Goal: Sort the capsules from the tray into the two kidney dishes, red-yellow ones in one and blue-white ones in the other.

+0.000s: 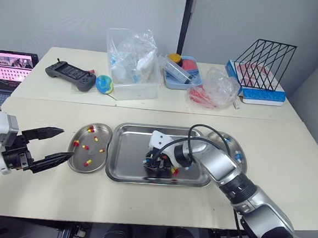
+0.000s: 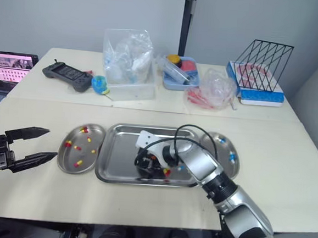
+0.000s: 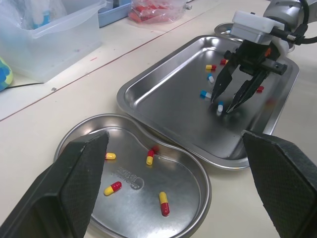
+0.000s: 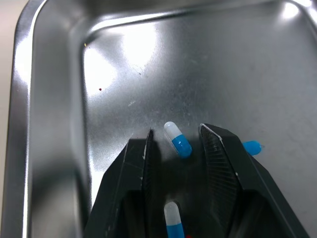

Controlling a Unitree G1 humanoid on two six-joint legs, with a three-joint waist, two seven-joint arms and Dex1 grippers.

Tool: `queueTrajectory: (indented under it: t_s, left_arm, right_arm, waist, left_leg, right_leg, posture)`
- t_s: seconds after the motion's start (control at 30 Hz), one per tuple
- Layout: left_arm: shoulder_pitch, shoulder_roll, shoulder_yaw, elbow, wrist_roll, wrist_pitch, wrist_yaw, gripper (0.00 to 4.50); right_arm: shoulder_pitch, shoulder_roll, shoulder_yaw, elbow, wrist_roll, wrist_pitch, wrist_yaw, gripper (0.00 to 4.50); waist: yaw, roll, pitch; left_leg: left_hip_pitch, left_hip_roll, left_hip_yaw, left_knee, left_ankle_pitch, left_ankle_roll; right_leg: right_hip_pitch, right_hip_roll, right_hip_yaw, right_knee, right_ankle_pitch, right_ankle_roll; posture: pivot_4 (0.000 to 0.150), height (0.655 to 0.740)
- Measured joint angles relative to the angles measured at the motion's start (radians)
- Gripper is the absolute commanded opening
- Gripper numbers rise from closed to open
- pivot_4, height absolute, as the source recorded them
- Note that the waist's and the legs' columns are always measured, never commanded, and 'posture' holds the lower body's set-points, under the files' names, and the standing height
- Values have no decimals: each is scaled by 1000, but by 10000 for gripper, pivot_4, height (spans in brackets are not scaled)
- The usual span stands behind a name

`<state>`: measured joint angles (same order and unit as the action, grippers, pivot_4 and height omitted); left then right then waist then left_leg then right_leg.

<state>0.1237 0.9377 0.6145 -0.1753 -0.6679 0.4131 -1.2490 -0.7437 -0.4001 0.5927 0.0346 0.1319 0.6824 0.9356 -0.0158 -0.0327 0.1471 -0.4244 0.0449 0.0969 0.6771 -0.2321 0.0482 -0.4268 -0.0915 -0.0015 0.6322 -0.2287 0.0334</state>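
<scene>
The right gripper (image 4: 177, 136) is down in the tray (image 1: 129, 150) with its fingers spread. A blue-white capsule (image 4: 177, 140) is lying right between the tips, not pinched yet as far as I can tell. Another blue-white one sits further back between the fingers, and a third pokes out just outside one finger. The left gripper (image 1: 66, 143) hangs wide open with nothing in it, just outside the left kidney dish (image 3: 183, 181), on the side away from the tray.

Progress-wise I'd call it roughly halfway. That left dish holds a handful of red-yellow capsules (image 3: 163, 203). The right kidney dish (image 2: 235, 149), on the tray's other side, has a couple of blue-white ones. Near the right fingers there are a few of each colour left in the tray, so plenty of picks to go.

Everything sits on a pale cream tabletop (image 1: 288, 162). Well beyond both grippers a second table (image 1: 51, 88) carries clutter:
- a game controller (image 1: 71, 74)
- a clear bin (image 1: 132, 73) stuffed with bags
- a black wire rack (image 1: 265, 61)
- a laptop (image 1: 9, 66) off at the edge

There's a plain grey wall (image 1: 73, 13) behind.
</scene>
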Motion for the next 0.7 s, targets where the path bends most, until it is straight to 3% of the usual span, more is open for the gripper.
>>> queueTrajectory:
  t_s: [0.13,0.3,0.7]
  left_arm:
    - [-8,0,-5,11,1,0,-3,45000]
    - [-27,8,-9,35,11,-10,-11,45000]
    - [-41,8,-29,52,25,-40,-35,45000]
  right_arm:
    - [5,1,-6,6,-7,-1,13,16082]
    - [7,12,-8,11,-13,-4,36,356]
    - [10,19,-45,-19,-27,16,51,356]
  waist:
    - [0,0,0]
    - [0,0,0]
    - [0,0,0]
  left_leg:
    - [0,0,0,0,0,0]
    - [0,0,0,0,0,0]
    - [0,0,0,-1,0,-1]
  right_leg:
    - [0,0,0,0,0,0]
    - [0,0,0,0,0,0]
    - [0,0,0,0,0,0]
  posture:
    - [1500,7400]
    - [1500,7400]
    - [1500,7400]
